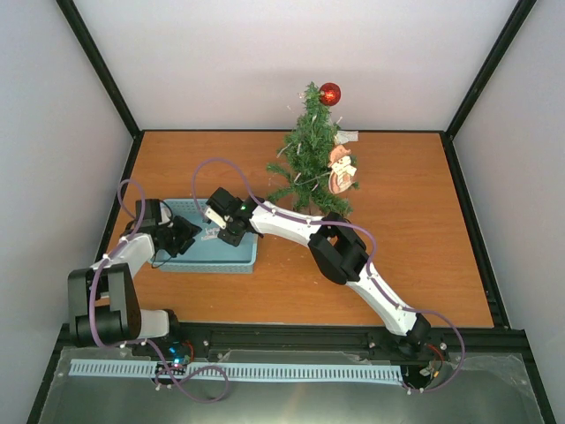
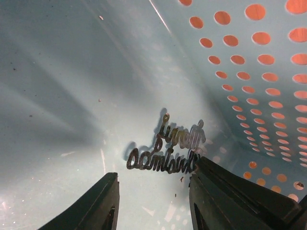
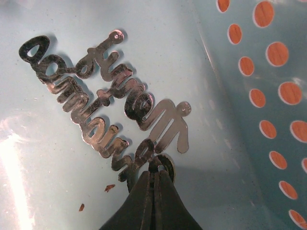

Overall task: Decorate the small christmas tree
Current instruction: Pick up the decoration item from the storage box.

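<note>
In the basket (image 1: 212,263) at left, the script ornament (image 3: 165,125) is presumably steadied by the right hand (image 3: 156,175), fingers together, for the left hand (image 2: 154,182), fingers apart. The small christmas tree (image 1: 309,159) stands far-centre.

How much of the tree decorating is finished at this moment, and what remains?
Done: the small christmas tree already carries a red ball and a figure ornament. In hand: both grippers are in the blue basket; the right gripper is shut at one end of the silver script ornament, the left gripper open just short of it. Left: lifting that ornament and hanging it on the tree.
</note>
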Robot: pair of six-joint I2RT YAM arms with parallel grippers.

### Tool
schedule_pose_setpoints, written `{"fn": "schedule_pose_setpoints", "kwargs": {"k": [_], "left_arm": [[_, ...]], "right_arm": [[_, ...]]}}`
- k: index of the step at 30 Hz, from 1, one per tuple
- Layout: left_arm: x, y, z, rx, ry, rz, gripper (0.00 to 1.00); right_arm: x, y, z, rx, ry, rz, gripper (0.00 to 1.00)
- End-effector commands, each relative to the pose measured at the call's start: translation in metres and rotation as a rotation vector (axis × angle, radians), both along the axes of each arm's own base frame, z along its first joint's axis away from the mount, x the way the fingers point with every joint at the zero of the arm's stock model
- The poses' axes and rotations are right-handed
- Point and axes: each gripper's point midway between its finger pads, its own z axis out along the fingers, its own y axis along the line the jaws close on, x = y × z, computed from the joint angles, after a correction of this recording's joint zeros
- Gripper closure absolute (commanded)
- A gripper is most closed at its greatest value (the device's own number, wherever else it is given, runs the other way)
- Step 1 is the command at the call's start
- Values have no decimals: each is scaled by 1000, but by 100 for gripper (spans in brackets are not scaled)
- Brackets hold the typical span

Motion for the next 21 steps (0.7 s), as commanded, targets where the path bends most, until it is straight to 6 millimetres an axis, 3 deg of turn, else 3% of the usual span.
{"fn": "schedule_pose_setpoints", "kwargs": {"k": [1, 5, 10, 16, 21], "left_arm": [[-1, 0, -2, -34, 69, 59, 59], [2, -4, -13, -79, 119, 78, 53], [12, 2, -26, -51, 126, 89, 54], [5, -1, -38, -61, 201, 107, 54], [-10, -1, -33, -96, 291, 198, 53]], "right_arm": [[-10, -11, -28, -52, 61, -2, 97], [-10, -10, -26, -47, 59, 3, 97], [-10, -8, -23, -37, 55, 8, 97], [-10, -7, -24, -35, 56, 10, 97], [-10, -7, -25, -31, 59, 5, 97]]}}
